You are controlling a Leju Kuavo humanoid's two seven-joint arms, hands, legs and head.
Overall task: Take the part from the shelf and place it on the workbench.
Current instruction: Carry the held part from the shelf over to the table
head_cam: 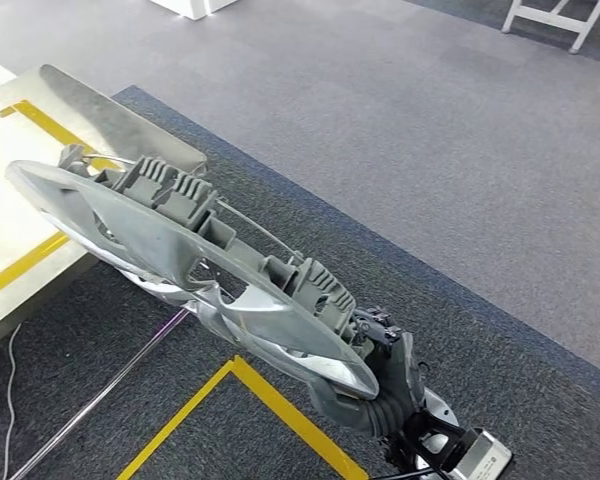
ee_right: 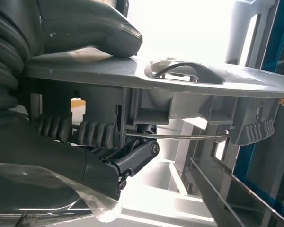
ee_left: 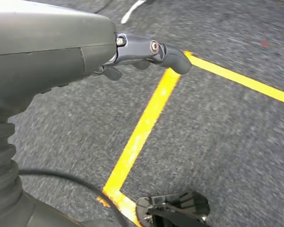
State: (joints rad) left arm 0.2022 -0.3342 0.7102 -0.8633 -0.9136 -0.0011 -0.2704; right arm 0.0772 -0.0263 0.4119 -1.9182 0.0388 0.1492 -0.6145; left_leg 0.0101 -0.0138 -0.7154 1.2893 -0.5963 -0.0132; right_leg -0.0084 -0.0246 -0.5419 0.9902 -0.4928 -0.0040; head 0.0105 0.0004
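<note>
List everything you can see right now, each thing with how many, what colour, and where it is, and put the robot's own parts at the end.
part: one, grey plastic, long with ribbed clips and a thin wire, held in the air over the dark carpet, its far end reaching over the workbench corner.
workbench: one, pale top with a metal edge and yellow lines, at the left of the head view.
floor tape: yellow lines forming a corner on the dark carpet, below the part.
cable: one, white, on the carpet beside the workbench.
white frame: one, on the grey floor far off at the upper right.
right hand: one, dark grey, grips the near end of the part.
left hand: one, grey, hangs over the carpet and tape, fingers holding nothing.
</note>
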